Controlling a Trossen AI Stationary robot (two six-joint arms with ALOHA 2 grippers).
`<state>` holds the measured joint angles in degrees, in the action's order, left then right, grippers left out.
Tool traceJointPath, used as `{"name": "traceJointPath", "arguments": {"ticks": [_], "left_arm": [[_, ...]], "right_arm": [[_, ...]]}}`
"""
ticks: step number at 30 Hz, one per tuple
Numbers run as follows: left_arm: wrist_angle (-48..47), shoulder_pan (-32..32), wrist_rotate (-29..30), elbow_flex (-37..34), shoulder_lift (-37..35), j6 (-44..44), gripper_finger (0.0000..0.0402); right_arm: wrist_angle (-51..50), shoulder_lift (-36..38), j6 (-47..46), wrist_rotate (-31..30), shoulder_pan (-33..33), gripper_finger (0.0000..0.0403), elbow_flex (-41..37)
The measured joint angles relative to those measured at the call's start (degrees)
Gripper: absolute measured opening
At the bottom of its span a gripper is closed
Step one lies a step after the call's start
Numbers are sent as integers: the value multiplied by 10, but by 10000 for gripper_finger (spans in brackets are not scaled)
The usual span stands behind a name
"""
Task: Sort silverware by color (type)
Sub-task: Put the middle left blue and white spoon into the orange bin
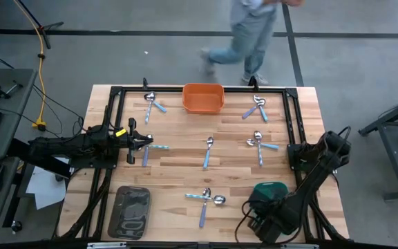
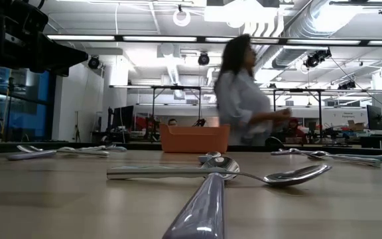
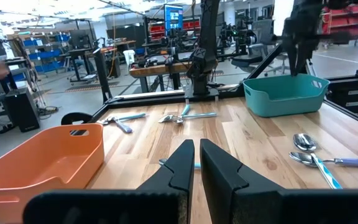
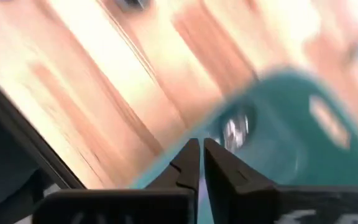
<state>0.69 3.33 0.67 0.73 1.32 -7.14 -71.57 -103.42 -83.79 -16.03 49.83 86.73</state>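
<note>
The pale wooden desk (image 1: 185, 166) carries three bins spread well apart, presumably one per handle colour. The orange plastic bin (image 1: 203, 97) sits at the far edge in the middle, the teal plastic bin (image 1: 270, 191) at the near right, and the dark grey tray (image 1: 131, 211) at the near left.

The left arm reaches in from the left side, its claw (image 1: 146, 142) with fingers together and clamped on nothing — it looks parked beside a blue-handled spoon (image 1: 146, 150) rather than working. The right arm folds low at the near right; its claw (image 4: 201, 158) is closed and empty, just above the teal bin, where a shiny spoon bowl (image 4: 235, 127) already lies — a likely sign of a drop just made.

The small metal-bowled spoons (image 1: 206, 152) are mostly unsorted, lying in loose pairs across the desk: far left, far right, mid left, mid right and near centre (image 1: 206, 200), with a single one in the centre. Scattered so, each needs its own pick.
</note>
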Motion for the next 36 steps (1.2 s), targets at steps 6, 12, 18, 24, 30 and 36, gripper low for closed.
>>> {"name": "traceJointPath", "arguments": {"ticks": [6, 12, 18, 24, 30, 36], "left_arm": [[0, 0, 0, 0, 0, 0, 19], [0, 0, 0, 0, 0, 0, 19], [0, 0, 0, 0, 0, 0, 19], [0, 0, 0, 0, 0, 0, 19], [0, 0, 0, 0, 0, 0, 19], [0, 0, 0, 0, 0, 27, 19]], "right_arm": [[50, 0, 193, -51, -53, 2, 0], [200, 0, 430, -52, -142, 1, -64], [423, 0, 638, -21, -243, 0, -143], [743, 0, 803, 27, -321, 0, -254], [990, 0, 873, 84, -379, 0, -360], [1042, 0, 866, 109, -427, 0, -400]]}}
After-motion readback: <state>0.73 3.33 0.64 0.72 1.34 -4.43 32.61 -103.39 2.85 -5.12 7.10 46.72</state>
